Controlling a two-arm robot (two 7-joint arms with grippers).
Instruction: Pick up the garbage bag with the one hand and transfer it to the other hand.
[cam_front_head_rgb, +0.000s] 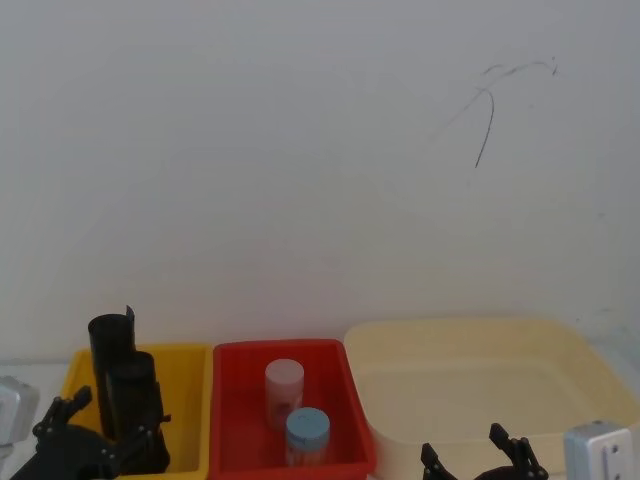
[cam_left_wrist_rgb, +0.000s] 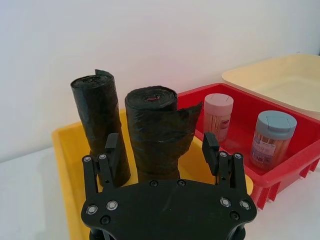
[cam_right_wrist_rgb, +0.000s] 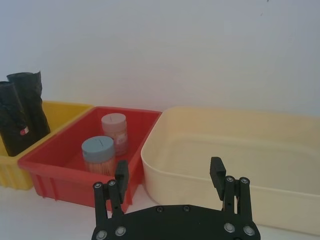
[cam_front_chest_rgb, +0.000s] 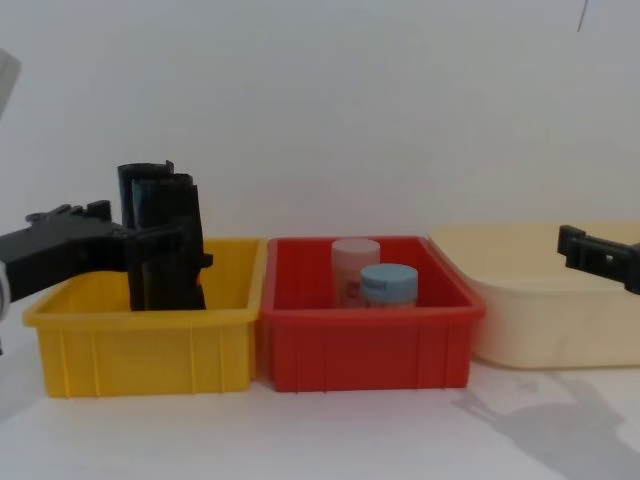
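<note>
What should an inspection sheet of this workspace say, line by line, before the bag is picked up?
Surface: white table, three containers in a row.
Job's things: garbage bag upright in the yellow bin, beside a twin roll; not yet lifted.
Clutter: red bin holding a pale-lidded jar and a blue-lidded jar; cream tub next to it.
Pincers: left pincer open, one finger on each side of the garbage bag; right pincer open, in front of the cream tub.
Cables: nothing seen.
Surroundings: white wall with a thin dark line.
</note>
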